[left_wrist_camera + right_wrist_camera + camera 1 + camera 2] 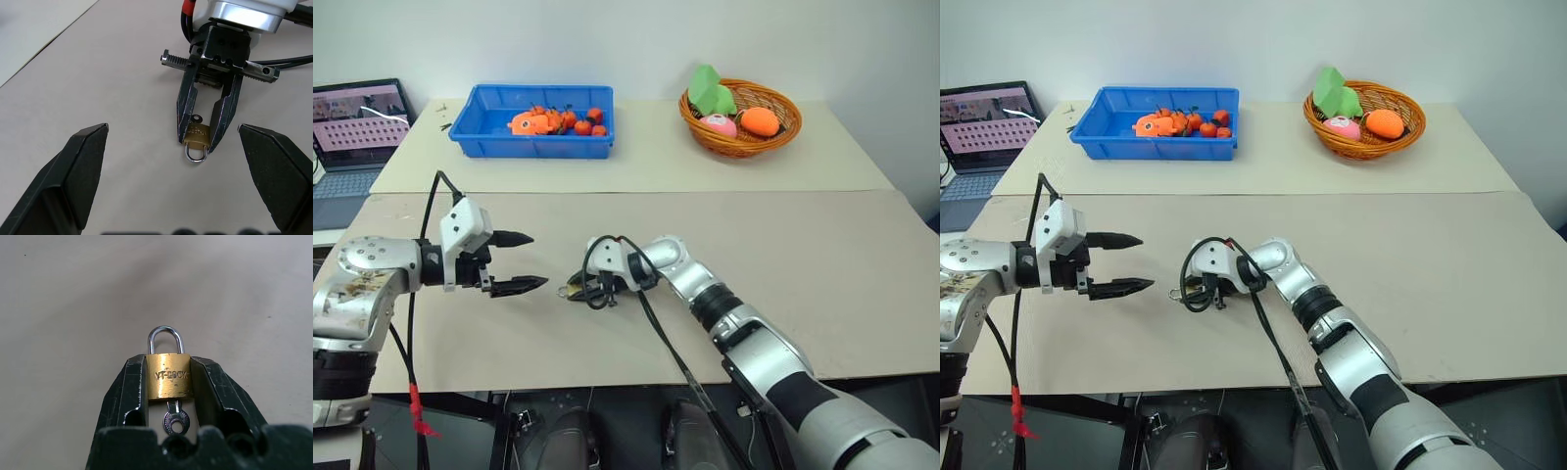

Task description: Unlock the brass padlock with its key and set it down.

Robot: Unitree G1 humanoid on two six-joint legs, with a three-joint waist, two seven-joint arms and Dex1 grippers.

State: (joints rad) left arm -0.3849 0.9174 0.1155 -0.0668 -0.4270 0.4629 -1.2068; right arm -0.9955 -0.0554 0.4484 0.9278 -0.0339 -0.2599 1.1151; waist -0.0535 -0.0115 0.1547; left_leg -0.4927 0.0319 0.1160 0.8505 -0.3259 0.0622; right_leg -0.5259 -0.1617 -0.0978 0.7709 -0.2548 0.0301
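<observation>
Two grippers | right gripper (168, 382) clamps brass padlock (169, 376) by its body, key (175, 419) seated in keyhole, shackle closed | left gripper (521, 261) agape beside padlock | advice: pinch key head squarely, twist gently.

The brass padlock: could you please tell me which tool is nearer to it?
Right. The right tool is clamped on the brass padlock, with the key in its base. The left tool is open and stands apart, facing it.
</observation>
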